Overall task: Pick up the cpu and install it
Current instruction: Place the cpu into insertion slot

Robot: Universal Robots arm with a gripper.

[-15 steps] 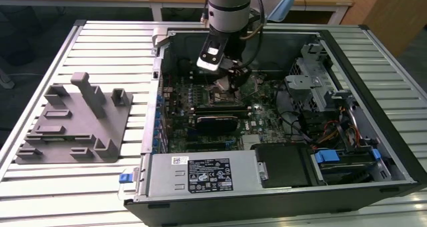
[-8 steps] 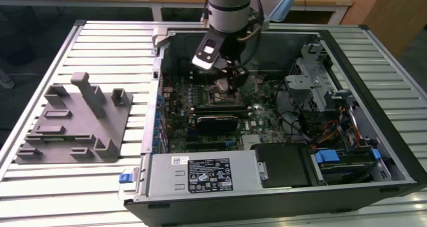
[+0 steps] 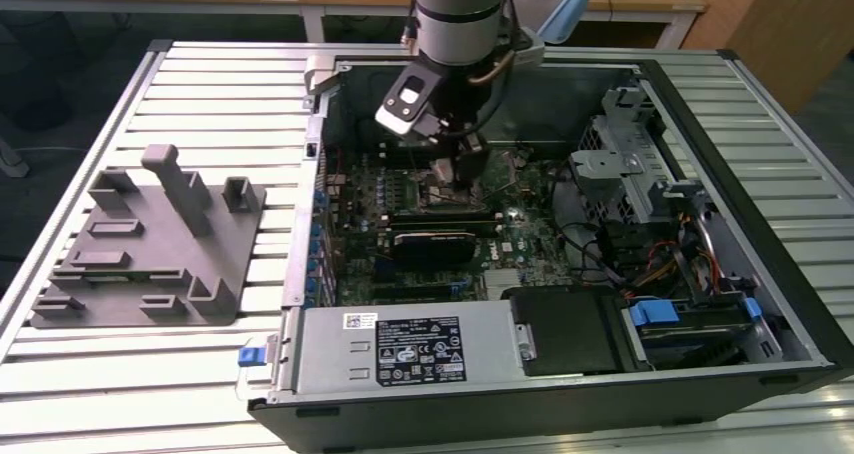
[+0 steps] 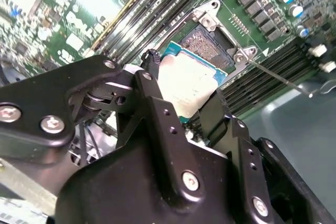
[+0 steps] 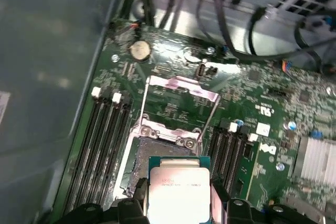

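- While clamped on the cpu [image 5: 177, 184] by two opposite edges, the gripper [image 4: 182, 81] hangs inside the computer case [image 3: 574, 99].
- Chip sits just over the open socket [image 4: 206, 44]; contact unclear.
- Raised metal frame [image 5: 181, 88] stands beyond; memory slots [image 5: 102, 129] flank it.

Open computer case [image 3: 534, 419], grey tray [image 3: 134, 264], slatted table [image 3: 200, 94]

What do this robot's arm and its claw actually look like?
The arm is a smooth silver-grey tube with a dark band, and a pale camera box is mounted near its end. The gripper is matt black: two flat jointed fingers with small holes and silver screw heads.
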